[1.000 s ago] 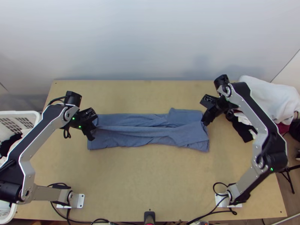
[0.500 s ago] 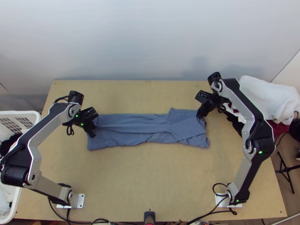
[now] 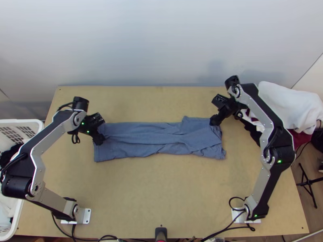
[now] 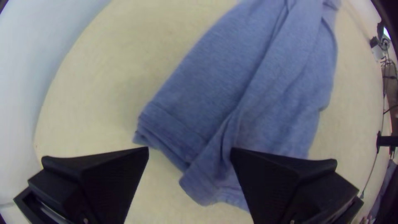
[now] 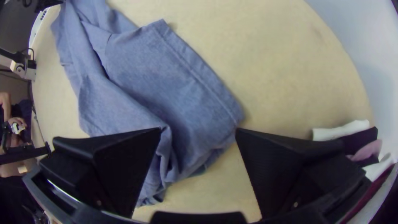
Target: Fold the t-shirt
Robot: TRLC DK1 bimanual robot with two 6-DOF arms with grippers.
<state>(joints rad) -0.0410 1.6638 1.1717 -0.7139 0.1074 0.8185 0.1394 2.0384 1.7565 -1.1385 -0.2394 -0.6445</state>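
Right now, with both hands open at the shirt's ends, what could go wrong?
The left hand might pinch only the upper layers, since the shirt lies layered there. The right hand could drag the rumpled fold askew. It's also near the clothes pile and might brush it.

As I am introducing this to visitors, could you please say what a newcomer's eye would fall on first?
First comes the long folded strip of blue-grey cloth across the middle of the light wooden table. Next come the left black pincer and the right black pincer, both open, at its opposite ends, and the white plastic basket at the table's left edge.
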